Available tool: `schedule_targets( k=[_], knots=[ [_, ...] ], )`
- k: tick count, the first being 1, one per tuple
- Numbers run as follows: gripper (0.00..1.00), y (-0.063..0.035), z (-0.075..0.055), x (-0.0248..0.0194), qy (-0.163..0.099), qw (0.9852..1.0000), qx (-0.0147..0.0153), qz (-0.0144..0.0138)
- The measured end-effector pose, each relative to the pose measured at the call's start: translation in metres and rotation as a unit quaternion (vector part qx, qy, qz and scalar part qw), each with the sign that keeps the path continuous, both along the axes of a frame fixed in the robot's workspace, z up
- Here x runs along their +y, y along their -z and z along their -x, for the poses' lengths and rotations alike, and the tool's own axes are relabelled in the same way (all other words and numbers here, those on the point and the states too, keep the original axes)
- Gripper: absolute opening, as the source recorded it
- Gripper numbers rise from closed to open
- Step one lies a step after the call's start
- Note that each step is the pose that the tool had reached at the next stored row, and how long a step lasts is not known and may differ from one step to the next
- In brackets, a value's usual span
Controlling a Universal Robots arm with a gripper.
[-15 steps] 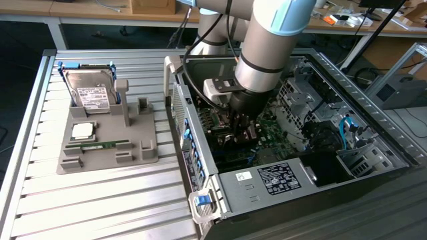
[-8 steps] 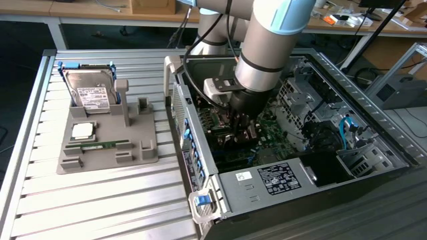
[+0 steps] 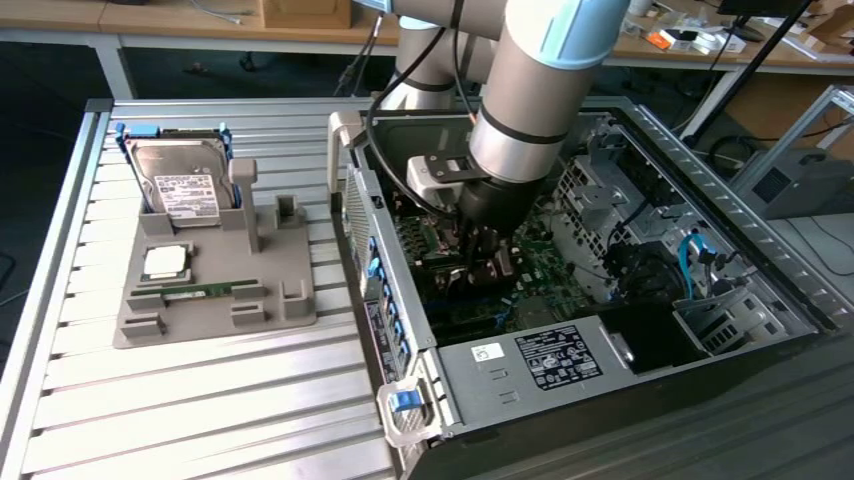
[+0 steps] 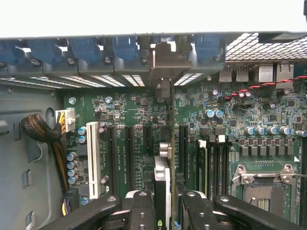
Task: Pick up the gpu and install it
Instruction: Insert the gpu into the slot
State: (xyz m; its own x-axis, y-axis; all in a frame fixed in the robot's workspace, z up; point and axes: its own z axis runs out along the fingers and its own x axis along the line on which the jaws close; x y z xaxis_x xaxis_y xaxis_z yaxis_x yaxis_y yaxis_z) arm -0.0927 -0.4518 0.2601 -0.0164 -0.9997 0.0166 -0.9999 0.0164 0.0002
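Note:
The gpu (image 4: 163, 179) appears edge-on in the wrist view, a thin card standing upright over the motherboard (image 4: 129, 115) between the long black expansion slots. Its metal end bracket (image 4: 165, 62) reaches the rear slot openings of the case. My gripper (image 4: 168, 213) is shut on the card, with one black finger (image 4: 142, 211) on each side of it. In the exterior view my gripper (image 3: 483, 255) is deep inside the open PC case (image 3: 574, 355), low over the board. I cannot tell whether the card sits fully in a slot.
A grey holder (image 3: 267, 300) beside the case carries a hard drive (image 3: 187, 185), a CPU (image 3: 167, 262) and a RAM stick (image 3: 207, 290). Inside the case are blue slot clips (image 4: 86, 48), a white slot (image 4: 93, 158), a cable bundle (image 4: 41, 132) and the CPU socket (image 4: 261, 189).

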Motion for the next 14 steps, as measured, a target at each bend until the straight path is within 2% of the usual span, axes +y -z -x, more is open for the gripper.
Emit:
schedule_targets(
  k=[14],
  knots=[
    [0.27,0.0005,0.0001,0.0001,0.0,1.0,-0.0001,-0.0003]
  ],
)
